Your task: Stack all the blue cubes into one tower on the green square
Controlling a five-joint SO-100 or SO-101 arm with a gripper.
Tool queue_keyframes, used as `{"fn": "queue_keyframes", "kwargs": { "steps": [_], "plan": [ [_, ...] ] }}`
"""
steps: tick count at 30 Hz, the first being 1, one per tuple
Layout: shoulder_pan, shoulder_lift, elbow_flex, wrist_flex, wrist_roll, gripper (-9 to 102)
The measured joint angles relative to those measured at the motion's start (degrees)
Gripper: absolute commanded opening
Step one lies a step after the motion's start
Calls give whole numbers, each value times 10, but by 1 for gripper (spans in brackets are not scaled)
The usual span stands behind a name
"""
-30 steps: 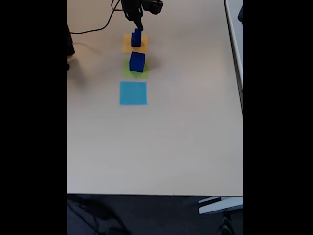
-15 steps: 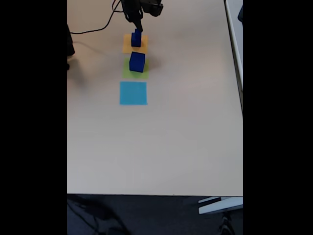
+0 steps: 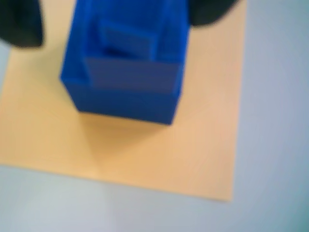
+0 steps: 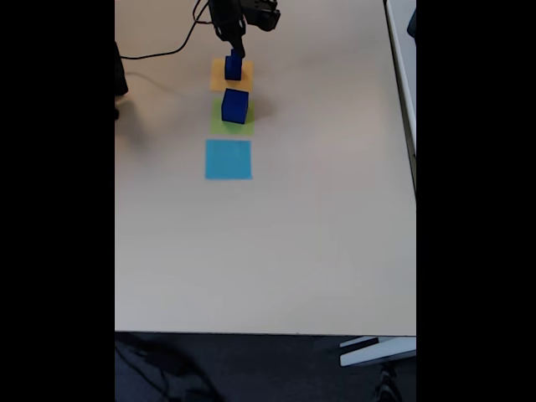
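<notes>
Fingers (image 4: 234,52) straddle your small blue cubes (image 4: 233,67) on the orange square (image 4: 230,75); grip unconfirmed. Green square (image 4: 219,124), carrying the large cube (image 4: 234,106), lies at six o'clock.

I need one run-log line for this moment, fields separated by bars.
hand: at small navy-blue cubes on orange paper square | grip: unclear | large navy-blue cube: on green paper square | stack: incomplete
</notes>
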Motion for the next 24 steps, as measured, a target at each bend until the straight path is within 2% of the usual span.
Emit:
{"fn": "queue_keyframes", "kwargs": {
  "steps": [18,24],
  "plan": [
    [0,-12,0,0,0,12],
    [0,-16,0,0,0,4]
  ]
}}
